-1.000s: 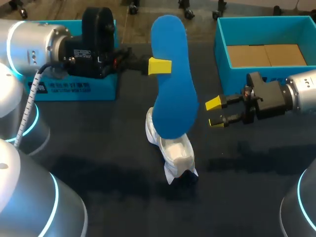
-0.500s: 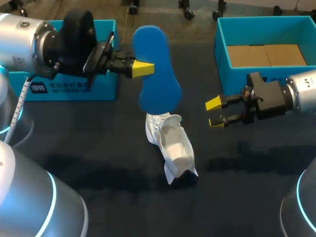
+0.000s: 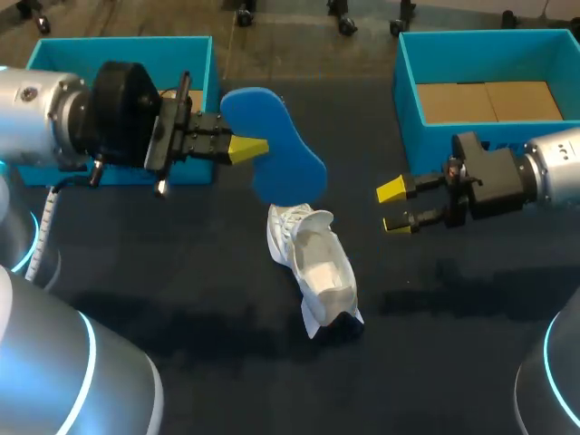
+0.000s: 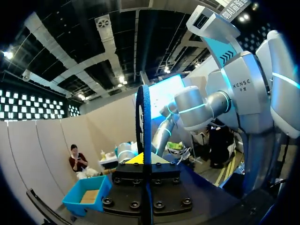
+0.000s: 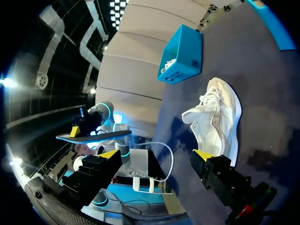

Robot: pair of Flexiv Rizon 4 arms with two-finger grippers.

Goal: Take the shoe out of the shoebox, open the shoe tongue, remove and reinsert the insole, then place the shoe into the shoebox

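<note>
A white shoe (image 3: 317,263) lies on the dark table, its opening facing up and its tongue pulled open. My left gripper (image 3: 246,147) is shut on a blue insole (image 3: 276,163), held in the air just up and left of the shoe and clear of it. In the left wrist view the insole (image 4: 143,117) stands edge-on between the fingers of the left gripper (image 4: 143,160). My right gripper (image 3: 396,207) hangs open to the right of the shoe, touching nothing. In the right wrist view the shoe (image 5: 218,122) lies ahead of the open right gripper (image 5: 154,154).
A blue shoebox (image 3: 555,50) with a cardboard floor stands at the back right. A second blue box (image 3: 186,170) sits at the back left, mostly hidden behind my left arm; in the right wrist view this box (image 5: 180,56) holds something white.
My left arm has carried the insole left and tipped it from upright towards flat. The right arm and the shoe have not moved.
</note>
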